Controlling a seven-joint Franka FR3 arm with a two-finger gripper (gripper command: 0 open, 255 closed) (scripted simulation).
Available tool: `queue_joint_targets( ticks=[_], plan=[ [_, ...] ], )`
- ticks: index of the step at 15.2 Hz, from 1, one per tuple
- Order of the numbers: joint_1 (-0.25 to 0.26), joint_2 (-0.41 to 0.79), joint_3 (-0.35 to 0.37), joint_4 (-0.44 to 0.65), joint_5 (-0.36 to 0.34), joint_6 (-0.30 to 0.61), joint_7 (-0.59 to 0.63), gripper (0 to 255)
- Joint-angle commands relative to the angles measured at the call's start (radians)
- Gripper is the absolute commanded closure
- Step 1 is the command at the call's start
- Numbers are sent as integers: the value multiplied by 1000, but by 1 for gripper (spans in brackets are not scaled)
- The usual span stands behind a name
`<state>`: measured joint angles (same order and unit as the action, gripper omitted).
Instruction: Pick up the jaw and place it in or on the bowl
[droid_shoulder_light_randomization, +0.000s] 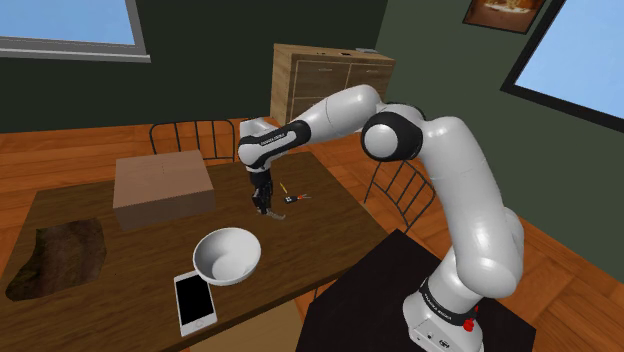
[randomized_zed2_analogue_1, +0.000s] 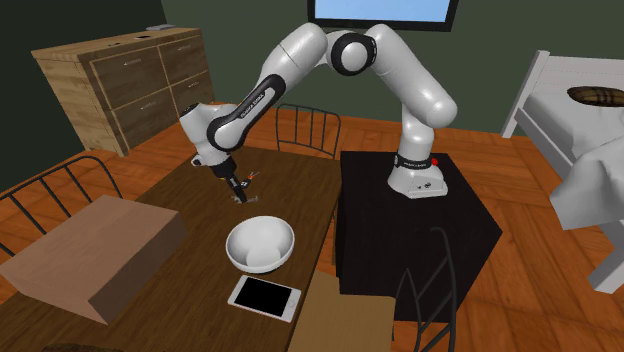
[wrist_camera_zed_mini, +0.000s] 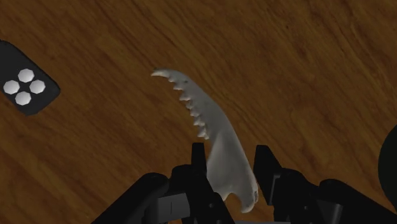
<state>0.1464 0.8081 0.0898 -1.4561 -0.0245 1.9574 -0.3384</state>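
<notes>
The end effector (wrist_camera_zed_mini: 230, 162) was closed on the jawbone (wrist_camera_zed_mini: 216, 137). Its two black fingers (wrist_camera_zed_mini: 198, 156) clasped the broad end, while the curved, toothed end stuck out ahead over the wood grain. In the shoulder view I saw the end effector (droid_shoulder_light_randomization: 262, 205) pointing down, low over the desk (droid_shoulder_light_randomization: 320, 225), and I could not tell whether the bone touched the surface. A small black piece with four white dots (wrist_camera_zed_mini: 25, 86) lay near the bone. The white bowl (droid_shoulder_light_randomization: 227, 255) sat closer to the desk's front edge, apart from the end effector, with a phone (droid_shoulder_light_randomization: 195, 303) just beside it. A cardboard box (droid_shoulder_light_randomization: 162, 188) stood toward the shoulder view's left. In the second exterior view, a wooden dresser (randomized_zed2_analogue_1: 120, 80) stood beyond the desk.
</notes>
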Motion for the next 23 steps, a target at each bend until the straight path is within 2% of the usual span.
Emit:
queue_joint_targets(
  ticks=[1, 9, 10, 16, 17, 23],
  plan=[
    [0, -17, 1, -2, 1, -16, 1, 255],
    [-2, -61, 3, 10, 4, -71, 1, 255],
    [-2, -61, 3, 10, 4, -71, 1, 0],
    [-22, 22, 33, -39, 15, 280, -87, 0],
    [-24, 35, 37, -36, 16, 313, -96, 0],
    [-18, 91, 34, -27, 13, 359, -94, 0]
  ],
)
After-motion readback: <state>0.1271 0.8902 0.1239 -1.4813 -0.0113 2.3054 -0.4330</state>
